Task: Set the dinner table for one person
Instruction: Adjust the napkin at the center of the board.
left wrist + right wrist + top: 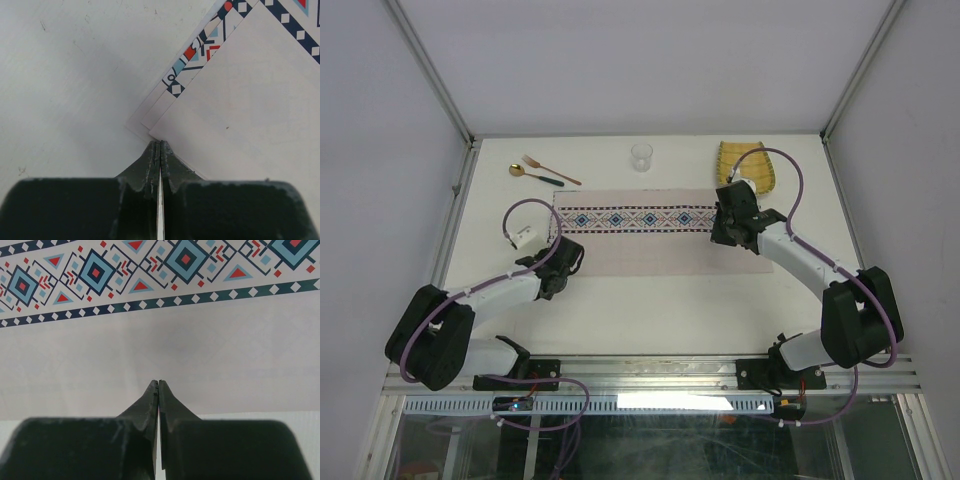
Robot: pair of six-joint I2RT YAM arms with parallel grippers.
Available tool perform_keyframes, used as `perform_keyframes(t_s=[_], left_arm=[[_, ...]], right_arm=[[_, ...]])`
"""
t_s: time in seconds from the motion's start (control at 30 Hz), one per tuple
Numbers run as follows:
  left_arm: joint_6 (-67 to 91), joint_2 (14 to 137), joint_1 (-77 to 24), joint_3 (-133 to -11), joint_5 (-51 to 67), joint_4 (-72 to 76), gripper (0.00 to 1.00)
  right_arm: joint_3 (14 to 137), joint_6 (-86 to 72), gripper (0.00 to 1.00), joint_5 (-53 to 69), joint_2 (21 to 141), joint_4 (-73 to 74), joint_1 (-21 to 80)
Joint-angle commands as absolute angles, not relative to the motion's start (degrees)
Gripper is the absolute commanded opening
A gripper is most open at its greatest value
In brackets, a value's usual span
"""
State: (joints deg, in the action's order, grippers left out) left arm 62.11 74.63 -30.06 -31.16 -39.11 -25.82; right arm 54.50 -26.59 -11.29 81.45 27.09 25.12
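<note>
The dinner table [660,310] is a white top carrying a pale placemat [650,245] with a blue-red patterned band along its far side. My left gripper [563,266] is at the mat's near left corner. In the left wrist view its jaws [160,144] are shut, tips touching the corner of the layered placemat [240,100]; no cloth shows between them. My right gripper [725,232] is over the mat's right end. Seen from the right wrist, its jaws [158,382] are shut above the plain part of the placemat [160,340], just inside its near edge.
Behind the mat at the left lie a copper fork [552,170] and a gold spoon [535,175]. A clear glass [641,156] stands at the back middle. A yellow woven piece [748,165] is at the back right. Metal rails border the table.
</note>
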Motion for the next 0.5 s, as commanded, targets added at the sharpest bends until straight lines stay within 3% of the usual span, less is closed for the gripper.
perform_keyframes(t_s=[0.0, 0.47], left_arm=[[61.52, 75.3, -30.39, -33.1, -41.5, -22.65, 0.0], [61.17, 77.24, -30.32, -33.73, -41.74, -21.38, 0.0]], right_arm=[[55.99, -25.75, 0.0, -12.26, 81.3, 25.93, 25.24], [56.25, -25.49, 0.0, -12.55, 81.74, 25.93, 25.23]])
